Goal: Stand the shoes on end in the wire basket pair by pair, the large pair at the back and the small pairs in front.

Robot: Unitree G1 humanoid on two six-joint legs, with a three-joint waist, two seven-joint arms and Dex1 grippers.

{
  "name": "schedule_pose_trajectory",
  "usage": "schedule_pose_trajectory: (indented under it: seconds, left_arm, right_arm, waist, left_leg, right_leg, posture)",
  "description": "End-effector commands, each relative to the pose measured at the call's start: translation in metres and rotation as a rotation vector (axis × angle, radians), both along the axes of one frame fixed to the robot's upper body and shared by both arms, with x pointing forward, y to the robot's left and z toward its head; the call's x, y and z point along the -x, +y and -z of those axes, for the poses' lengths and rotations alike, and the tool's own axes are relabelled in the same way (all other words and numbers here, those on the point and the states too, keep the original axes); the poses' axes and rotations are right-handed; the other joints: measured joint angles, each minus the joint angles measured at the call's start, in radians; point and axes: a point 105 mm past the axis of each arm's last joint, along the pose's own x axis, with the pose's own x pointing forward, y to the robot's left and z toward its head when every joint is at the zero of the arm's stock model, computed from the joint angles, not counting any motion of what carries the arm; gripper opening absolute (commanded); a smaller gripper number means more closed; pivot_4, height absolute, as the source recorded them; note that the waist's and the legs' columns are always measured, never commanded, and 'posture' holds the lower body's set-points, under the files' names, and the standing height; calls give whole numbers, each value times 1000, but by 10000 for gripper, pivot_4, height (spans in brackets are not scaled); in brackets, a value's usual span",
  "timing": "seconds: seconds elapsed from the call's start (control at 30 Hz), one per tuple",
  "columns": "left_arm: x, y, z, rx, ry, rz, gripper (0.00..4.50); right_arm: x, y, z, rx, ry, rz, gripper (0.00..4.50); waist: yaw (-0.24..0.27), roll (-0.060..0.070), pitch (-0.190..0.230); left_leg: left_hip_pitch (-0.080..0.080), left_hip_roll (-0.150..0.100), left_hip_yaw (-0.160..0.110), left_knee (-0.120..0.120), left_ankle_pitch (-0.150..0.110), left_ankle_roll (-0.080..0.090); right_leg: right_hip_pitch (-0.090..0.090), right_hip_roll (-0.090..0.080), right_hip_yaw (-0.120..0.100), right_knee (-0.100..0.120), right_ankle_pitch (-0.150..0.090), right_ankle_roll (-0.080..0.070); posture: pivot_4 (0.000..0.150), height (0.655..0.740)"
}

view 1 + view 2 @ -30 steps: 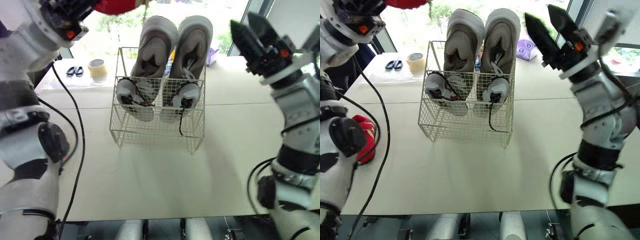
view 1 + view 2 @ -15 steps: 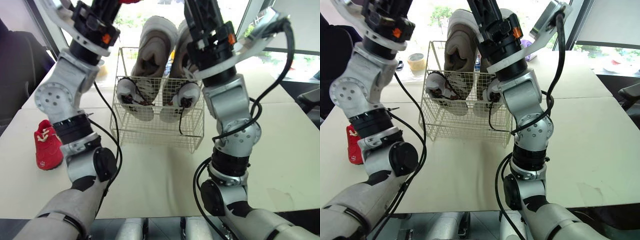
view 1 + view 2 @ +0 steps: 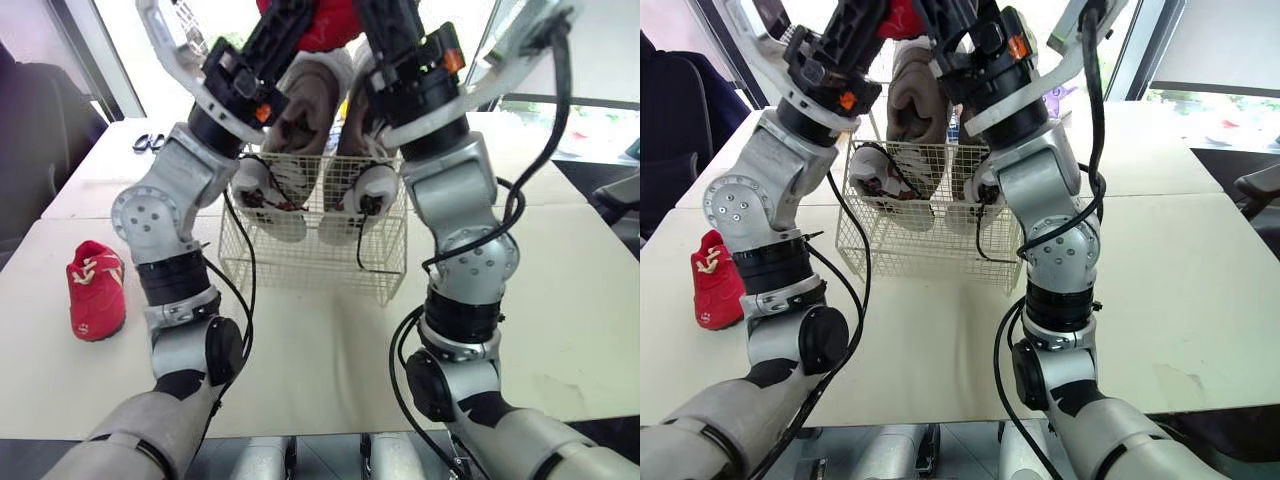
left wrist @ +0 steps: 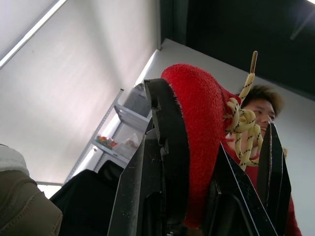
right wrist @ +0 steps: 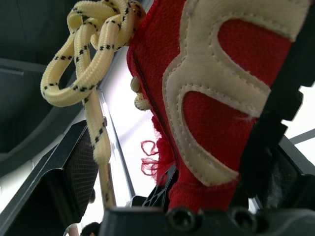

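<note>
The left hand (image 4: 214, 105) has swung in above the basket (image 3: 300, 265) at 12 o'clock, clenched on a red shoe (image 4: 197, 123). The right hand (image 5: 187, 118) straddles it, fingers spread, probably to turn it upright. Its mate (image 3: 96, 290) lies on the surface (image 3: 560, 300) at 9 o'clock.

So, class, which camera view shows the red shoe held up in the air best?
The right wrist view: the red shoe shows its cream trim and knotted lace. The left wrist view shows its edge clamped between the left gripper's fingers; the eye views catch a red patch at the top.
</note>
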Motion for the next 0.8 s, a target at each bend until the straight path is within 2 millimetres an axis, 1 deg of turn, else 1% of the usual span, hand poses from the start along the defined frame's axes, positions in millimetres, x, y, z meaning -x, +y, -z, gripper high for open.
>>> schedule_pose_trajectory:
  seconds: [0.03,0.17,0.23,0.37,0.43,0.57,0.6,0.67,0.73,0.77,0.8]
  left_arm:
    - [5,8,-10,31,-42,-1,2752]
    - [-1,14,-11,57,-23,-27,2752]
    - [-2,14,-13,55,-27,-31,2752]
    - [-1,12,-11,38,-30,-26,2752]
    - [-2,10,-10,30,-28,-23,2752]
    - [6,7,-3,5,-41,-4,2752]
    - [8,7,-1,-1,-45,1,2752]
    - [10,7,1,-11,-48,3,2752]
    - [11,6,3,-24,-51,4,2752]
    - [11,6,4,-29,-51,4,2752]
    - [11,7,5,-32,-51,3,2752]
  right_arm:
    - [11,-2,-14,-19,-66,11,44328]
    - [14,-3,-20,-29,-84,21,44328]
    - [15,-2,-21,-27,-87,27,44328]
    - [8,-12,-21,-38,-81,40,44328]
    - [7,-15,-22,-59,-78,32,44328]
    - [9,-14,-22,-70,-76,10,44328]
    - [10,-14,-22,-69,-75,6,42033]
    - [10,-13,-21,-66,-75,1,35951]
    - [11,-12,-21,-61,-75,-5,26684]
    - [11,-12,-21,-58,-76,-9,20963]
    - [11,-12,-21,-55,-77,-14,16294]
  waist:
    - [0,0,0]
    - [0,0,0]
    - [0,0,0]
    - [1,0,0]
    - [1,0,0]
    - [-1,0,0]
    - [-2,0,0]
    - [-1,0,0]
    - [-1,0,0]
    - [0,0,0]
    - [0,0,0]
  left_leg:
    - [0,0,0,0,0,0]
    - [0,0,0,0,0,0]
    - [0,0,0,0,0,0]
    - [0,0,0,0,0,0]
    - [0,0,0,0,0,0]
    - [0,0,0,0,0,0]
    - [0,0,0,0,0,0]
    - [0,0,0,-1,0,0]
    - [0,0,0,-1,0,0]
    - [0,0,0,-1,0,0]
    - [0,0,0,0,0,0]
  right_leg:
    - [0,0,0,0,0,0]
    - [0,0,0,0,0,0]
    - [0,0,0,0,0,0]
    - [0,0,0,0,0,0]
    - [1,0,0,0,0,0]
    - [0,0,0,0,0,0]
    - [0,0,0,0,0,0]
    - [-1,0,0,0,0,0]
    - [-1,0,0,0,0,0]
    - [-1,0,0,0,0,0]
    - [0,0,0,0,0,0]
  posture:
    - [1500,6563]
    - [1500,6563]
    - [1500,6563]
    - [1500,6563]
    - [1500,6563]
    - [1500,6563]
    - [1500,6563]
    - [1500,6563]
    - [1500,6563]
    - [1500,6563]
    - [1500,6563]
